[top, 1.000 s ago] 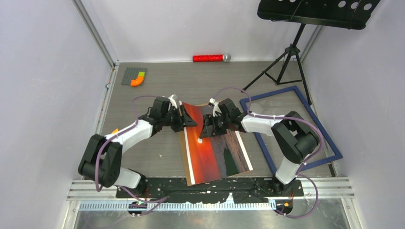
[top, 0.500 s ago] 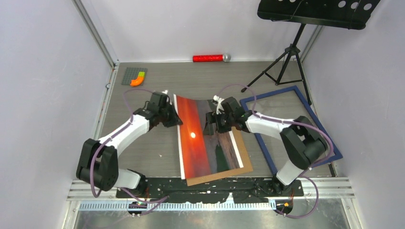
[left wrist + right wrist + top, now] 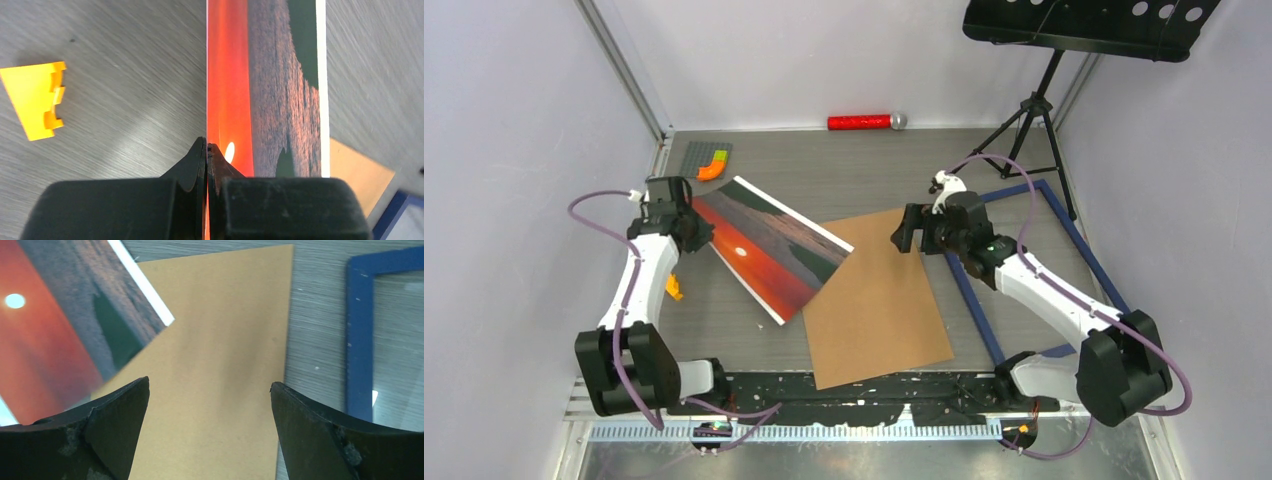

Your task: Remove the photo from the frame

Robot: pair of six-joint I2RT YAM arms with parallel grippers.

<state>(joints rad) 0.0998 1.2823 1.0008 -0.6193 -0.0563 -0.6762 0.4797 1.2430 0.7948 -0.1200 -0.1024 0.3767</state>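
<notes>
The photo (image 3: 769, 245), a red-orange sunset sheet with white edges, hangs tilted over the left half of the table, one corner over the brown backing board (image 3: 879, 300). My left gripper (image 3: 692, 225) is shut on the photo's left edge; in the left wrist view its tips (image 3: 206, 145) pinch the sheet (image 3: 265, 90). The dark blue frame (image 3: 1064, 235) lies flat at the right, without the photo. My right gripper (image 3: 904, 232) stands open above the board's far right corner, holding nothing; in the right wrist view (image 3: 210, 385) the board (image 3: 215, 365), photo (image 3: 60, 335) and frame rail (image 3: 360, 330) show below.
An orange block (image 3: 672, 290) lies by my left arm, also in the left wrist view (image 3: 35, 100). A grey plate with an orange-green piece (image 3: 709, 160) sits far left, a red cylinder (image 3: 864, 122) at the back wall. A black music stand's tripod (image 3: 1024, 130) stands at the back right.
My left gripper closed on the photo's edge and carried it left and back, off the brown board. My right gripper opened wider and drew back to the right.
</notes>
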